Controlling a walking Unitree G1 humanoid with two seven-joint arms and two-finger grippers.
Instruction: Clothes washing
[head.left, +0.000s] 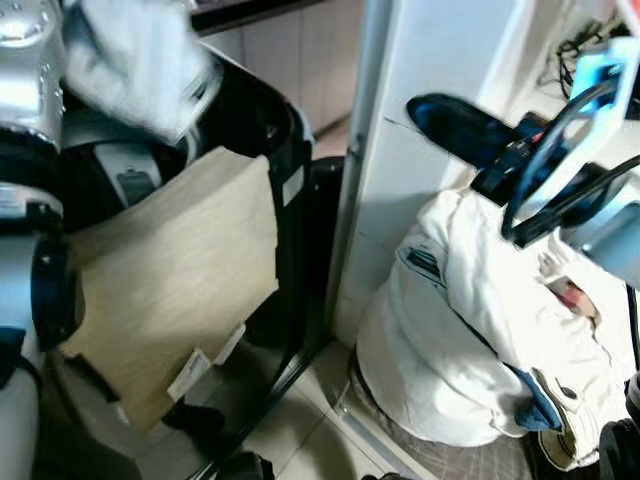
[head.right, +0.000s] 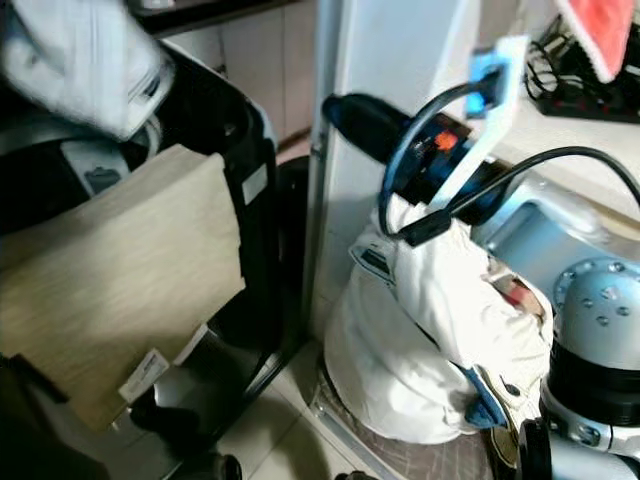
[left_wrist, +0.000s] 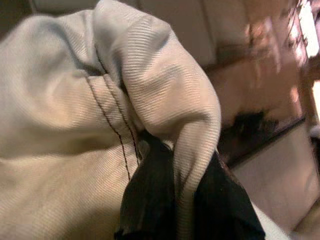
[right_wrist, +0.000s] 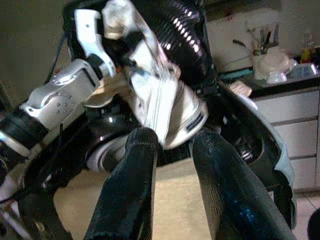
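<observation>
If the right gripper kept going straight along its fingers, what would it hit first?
Probably the white garment dangling from the left gripper above the washer's open tub. The right gripper is open and points at it, though depth is unclear.

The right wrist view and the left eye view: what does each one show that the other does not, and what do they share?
Right wrist view alone: the right tool with its two black fingers apart and nothing between them, and a kitchen counter with small items behind the machine.

Left eye view alone: the pile of white clothes on the floor beside a white panel.

Both: the black washing machine, the beige cloth draped over its edge, and the pale garment that the left tool holds above the opening.
</observation>
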